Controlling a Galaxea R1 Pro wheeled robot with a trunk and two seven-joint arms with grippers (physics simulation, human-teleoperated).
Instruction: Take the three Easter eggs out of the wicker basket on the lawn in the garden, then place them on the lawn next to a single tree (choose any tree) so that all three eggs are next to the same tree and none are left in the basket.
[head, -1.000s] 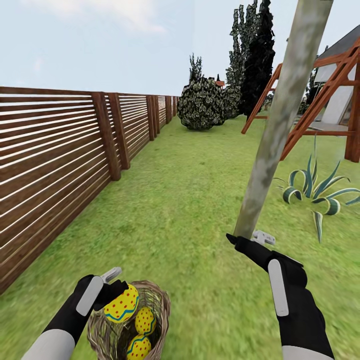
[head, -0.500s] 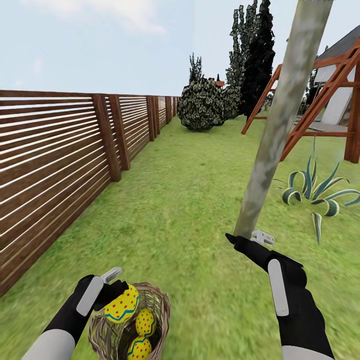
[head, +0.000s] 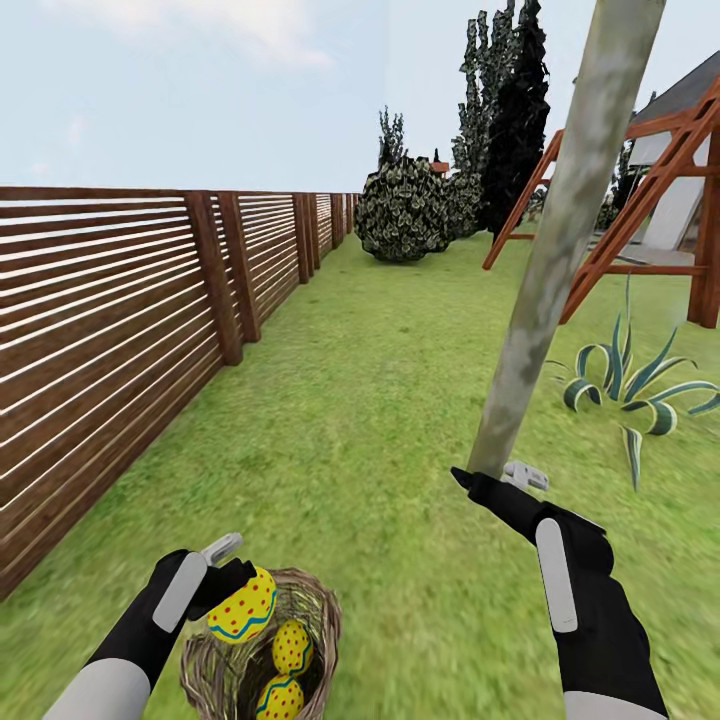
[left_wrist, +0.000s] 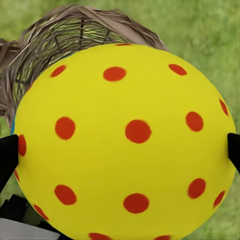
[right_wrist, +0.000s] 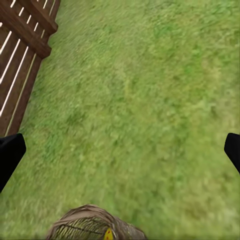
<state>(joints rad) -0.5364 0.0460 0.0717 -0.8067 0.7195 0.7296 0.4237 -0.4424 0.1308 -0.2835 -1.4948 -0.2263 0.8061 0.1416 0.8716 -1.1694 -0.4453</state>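
My left gripper (head: 232, 578) is shut on one Easter egg (head: 245, 608), yellow with red dots and a teal zigzag band, held over the far left rim of the wicker basket (head: 312, 600). Close up in the left wrist view, this egg (left_wrist: 125, 140) sits between the black fingertips (left_wrist: 7, 156), with the basket (left_wrist: 75, 35) behind it. Two more eggs (head: 290, 646) (head: 278, 698) lie inside the basket on the lawn (head: 380, 400). My right gripper (head: 495, 476) hangs open and empty at the foot of the tree's pale mottled trunk (head: 560, 240).
A brown slatted fence (head: 120, 300) runs along the left. A spiky striped plant (head: 625, 385) grows right of the trunk, with a red wooden frame (head: 640, 200) behind it. Bushes and dark cypresses (head: 500, 120) stand far back. The right wrist view looks over grass (right_wrist: 140, 110) toward the basket rim (right_wrist: 90, 225).
The whole picture has shifted slightly, so the camera moved a little. Both grippers and the held egg keep their places relative to each other, but the basket has shifted slightly down and right relative to them.
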